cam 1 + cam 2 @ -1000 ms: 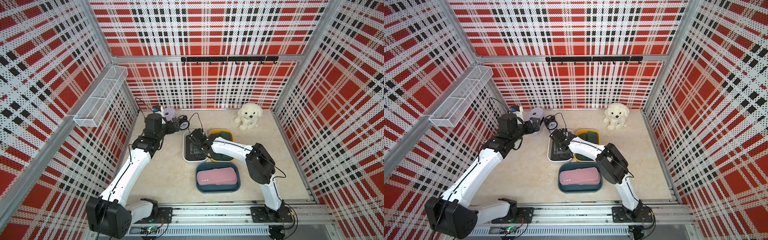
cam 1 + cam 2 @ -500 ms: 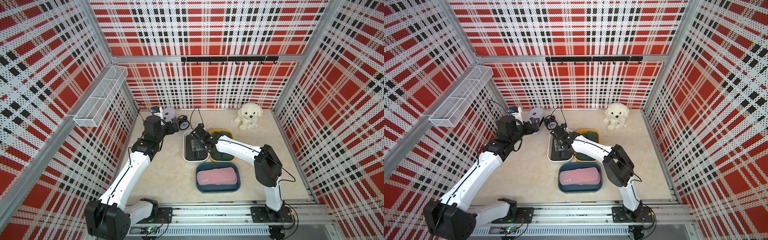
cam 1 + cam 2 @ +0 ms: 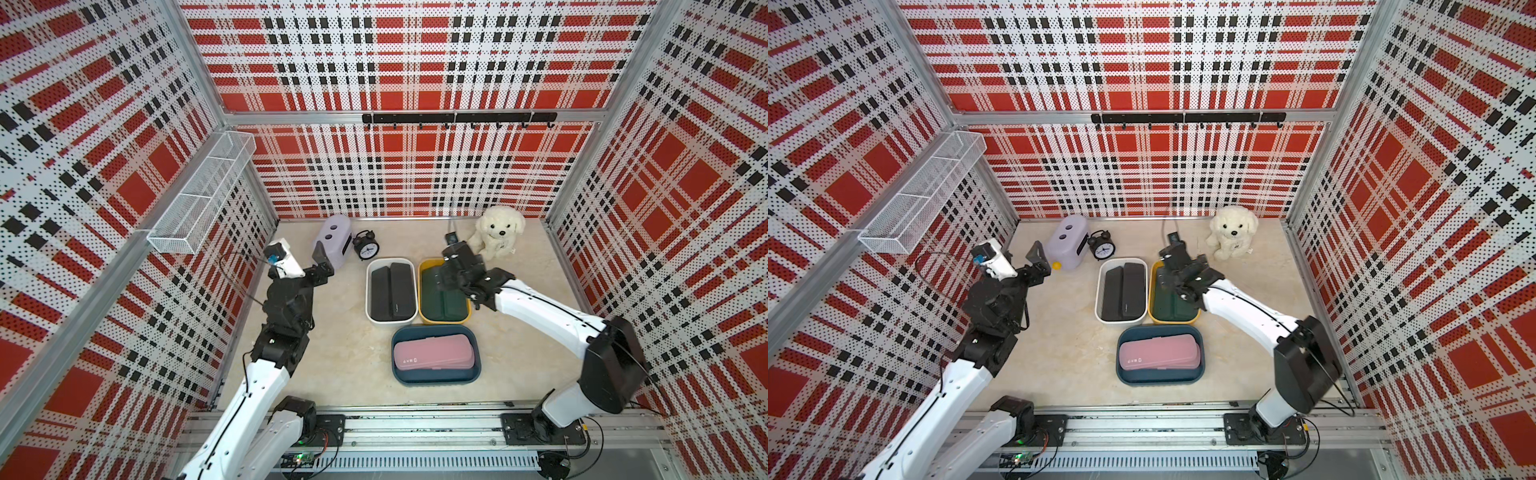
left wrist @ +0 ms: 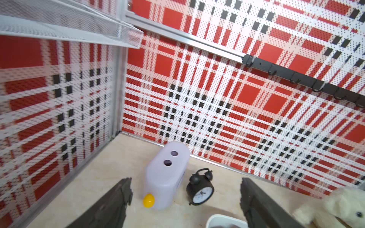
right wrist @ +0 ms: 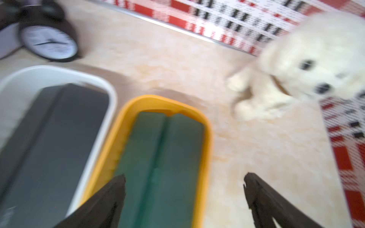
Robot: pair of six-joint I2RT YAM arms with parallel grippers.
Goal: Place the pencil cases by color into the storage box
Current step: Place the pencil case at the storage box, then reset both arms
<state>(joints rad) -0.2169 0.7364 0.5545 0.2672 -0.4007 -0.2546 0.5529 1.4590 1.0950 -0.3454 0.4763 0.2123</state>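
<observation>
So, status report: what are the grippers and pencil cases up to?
Left gripper open, empty, near lilac box; right gripper open, empty, over yellow bin. Black cases in white bin, green cases in yellow, pink case in blue bin. Nothing blocking.

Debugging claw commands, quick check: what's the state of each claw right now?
Left claw: open, holding nothing.
Right claw: open, holding nothing, over the yellow plastic bin with the dark green pencil cases.
</observation>
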